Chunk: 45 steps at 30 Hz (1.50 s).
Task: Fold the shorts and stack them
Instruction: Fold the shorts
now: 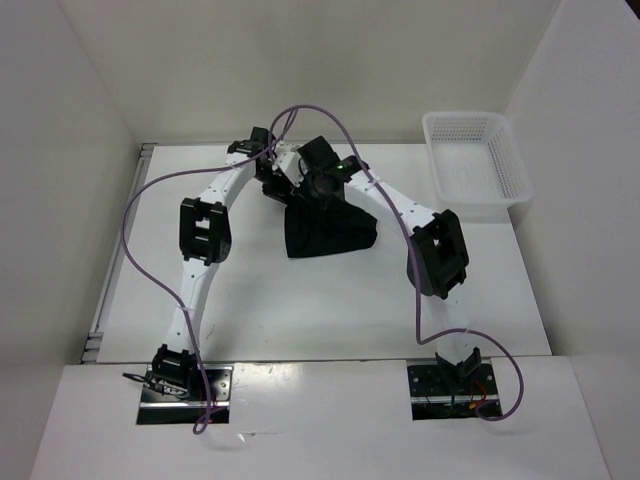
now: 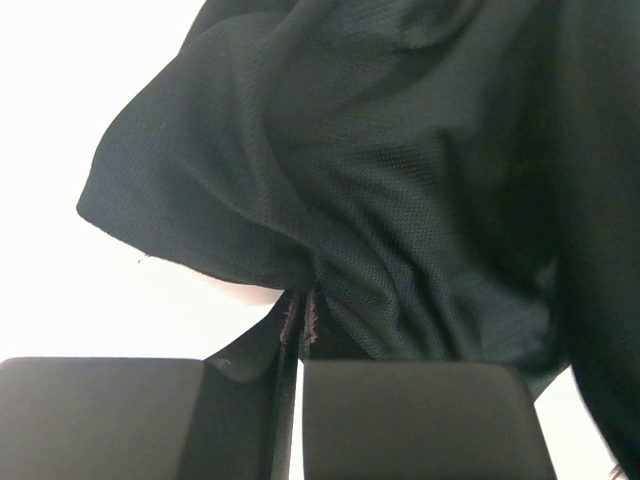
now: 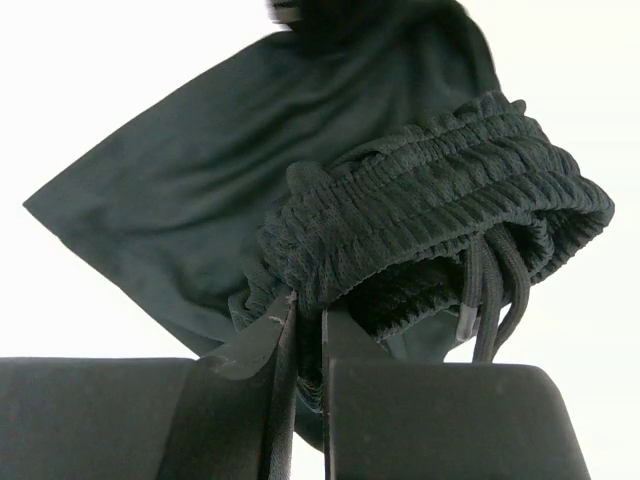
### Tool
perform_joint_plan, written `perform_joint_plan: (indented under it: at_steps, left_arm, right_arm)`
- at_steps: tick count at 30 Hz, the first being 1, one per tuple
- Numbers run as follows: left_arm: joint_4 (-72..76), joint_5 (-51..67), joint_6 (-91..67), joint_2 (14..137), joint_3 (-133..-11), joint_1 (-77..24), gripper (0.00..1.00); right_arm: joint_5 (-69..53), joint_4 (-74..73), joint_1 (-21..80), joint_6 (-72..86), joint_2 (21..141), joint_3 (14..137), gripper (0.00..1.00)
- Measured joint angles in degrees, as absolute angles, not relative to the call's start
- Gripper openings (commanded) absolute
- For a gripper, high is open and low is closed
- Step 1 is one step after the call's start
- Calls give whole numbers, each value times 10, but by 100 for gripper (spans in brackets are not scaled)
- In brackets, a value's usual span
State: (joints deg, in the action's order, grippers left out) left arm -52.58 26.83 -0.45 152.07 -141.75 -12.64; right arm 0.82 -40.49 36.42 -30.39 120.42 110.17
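The black shorts (image 1: 330,235) lay bunched at the far middle of the worktop (image 1: 300,310), pinched at two spots, probably so they could be lifted and spread for folding. The left end effector (image 2: 300,340) was clamped on a fabric edge, and the right end effector (image 3: 308,335) on the elastic waistband (image 3: 440,200). The left arm (image 1: 200,235) and right arm (image 1: 437,250) reached forward, wrists converging over the garment.

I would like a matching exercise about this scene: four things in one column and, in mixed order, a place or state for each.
1 shorts
2 white basket
3 left end effector
4 right end effector

A on the table, far right corner
B shut on the elastic waistband near the drawstring
C black, bunched up
D shut on a thin fabric edge

Pairs: 1-C, 2-A, 3-D, 4-B
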Motion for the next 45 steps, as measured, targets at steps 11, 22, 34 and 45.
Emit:
perform_joint_plan:
  at_steps: [11,22,34,45]
  left_arm:
    - [-530,267,-4,1528,-1430,-107,9]
    - [-531,256,-6,1528,-1445,-99,67]
    - [-533,198,-3,1461,-1436,8,100]
    - [-525,229,-2,1376,-1417,-189,100]
  right_arm:
    - [4,-418,410,-318,1229,1112,9]
    - [-70,-424,467,-269,1262,1271,49]
    - [-79,-402,401,-276,1058,1043,45]
    - [-103,-392,219,-331,1156,960,44]
